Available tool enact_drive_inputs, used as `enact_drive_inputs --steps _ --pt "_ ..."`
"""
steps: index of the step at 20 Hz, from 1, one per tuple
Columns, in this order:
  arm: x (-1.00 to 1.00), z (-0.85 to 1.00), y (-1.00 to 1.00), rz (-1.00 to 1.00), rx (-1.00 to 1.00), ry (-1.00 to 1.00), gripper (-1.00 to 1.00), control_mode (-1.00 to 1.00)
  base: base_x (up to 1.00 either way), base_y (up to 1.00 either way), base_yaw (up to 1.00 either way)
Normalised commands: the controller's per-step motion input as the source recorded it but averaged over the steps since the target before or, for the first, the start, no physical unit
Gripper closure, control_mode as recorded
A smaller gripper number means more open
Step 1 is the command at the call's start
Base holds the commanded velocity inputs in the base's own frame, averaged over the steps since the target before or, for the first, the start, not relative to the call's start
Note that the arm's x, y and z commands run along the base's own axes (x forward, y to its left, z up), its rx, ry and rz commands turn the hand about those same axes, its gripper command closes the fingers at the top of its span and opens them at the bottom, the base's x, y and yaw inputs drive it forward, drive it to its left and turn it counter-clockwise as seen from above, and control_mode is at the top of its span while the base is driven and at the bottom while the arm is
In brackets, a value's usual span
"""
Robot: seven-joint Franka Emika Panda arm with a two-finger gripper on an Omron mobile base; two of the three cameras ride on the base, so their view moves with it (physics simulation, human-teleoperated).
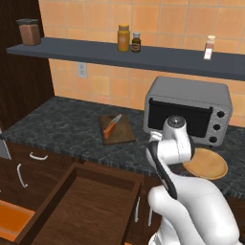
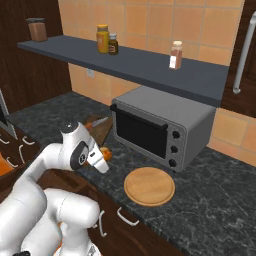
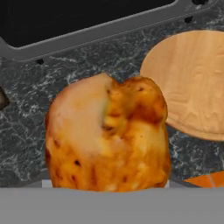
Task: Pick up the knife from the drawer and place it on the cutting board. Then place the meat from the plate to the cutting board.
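Drawer (image 1: 81, 210) stands pulled out below the counter's front edge, bottom bare. Cutting board (image 1: 116, 129) lies on the counter (image 1: 62, 127) left of the toaster oven (image 1: 189, 107), with the knife (image 1: 112, 125) already on it, orange handle toward the front edge, blade slanting toward the back wall.

Meat (image 3: 107, 135) sits off the plate, up close to the hand camera, over dark counter in front of the oven door. Gripper (image 2: 102, 156) appears clamped on it, though the fingertips are hidden behind the piece, so that is a judgement. In the right base view the meat (image 2: 103, 152) shows as an orange lump at the hand's end.

Plate (image 1: 206, 163) rests bare at the counter's front edge, right of the hand.

Coming move, as I read it: carry left. The board lies left of the gripper and further back; the free space is its front right portion, beside the knife.
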Motion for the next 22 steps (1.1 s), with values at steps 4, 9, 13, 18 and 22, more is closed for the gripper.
enact_drive_inputs --steps 4,9,13,18,22 --pt "0.52 0.24 0.8 0.09 0.0 0.0 1.0 -1.0 0.0 0.0 0.0" --pt "0.71 0.02 0.52 0.02 0.0 0.0 1.0 -1.0 0.0 0.0 0.0" --pt "0.82 0.11 0.39 0.01 0.0 0.0 1.0 -1.0 0.0 0.0 0.0" --pt "0.75 0.4 0.38 0.0 0.0 0.07 1.0 -1.0 0.0 0.0 0.0" --pt "0.77 0.04 0.29 0.0 0.0 0.06 1.0 -1.0 0.0 0.0 0.0"
